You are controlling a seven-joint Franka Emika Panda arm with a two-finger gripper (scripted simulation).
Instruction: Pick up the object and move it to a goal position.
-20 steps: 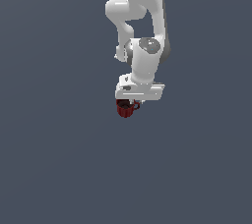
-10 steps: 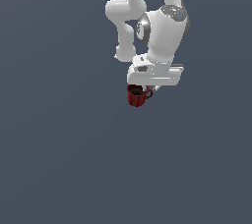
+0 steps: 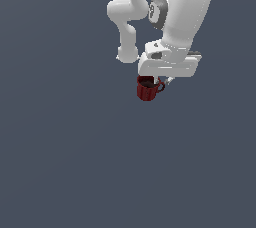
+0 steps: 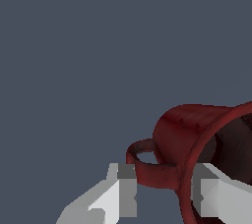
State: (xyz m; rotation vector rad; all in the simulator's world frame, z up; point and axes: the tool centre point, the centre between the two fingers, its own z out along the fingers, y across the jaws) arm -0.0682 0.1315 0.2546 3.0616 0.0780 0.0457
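Note:
A small dark red mug (image 3: 147, 89) hangs just under the white arm's hand in the exterior view, its handle toward that view's right. My gripper (image 3: 159, 81) is shut on the mug. The wrist view shows the mug (image 4: 189, 134) close up, with its dark inside and looped handle. One finger (image 4: 123, 193) sits outside by the handle and the other finger (image 4: 216, 193) reaches into the mug's mouth, so the gripper (image 4: 167, 191) pinches the wall at the rim.
Only a flat, uniform dark grey-blue ground (image 3: 65, 162) lies around the arm in both views. No other objects or edges show. The white arm (image 3: 175, 17) fills the upper right of the exterior view.
The arm has carried the mug toward the exterior view's right and slightly up over the last second. The hand has come closer to the camera. The grip on the mug has held.

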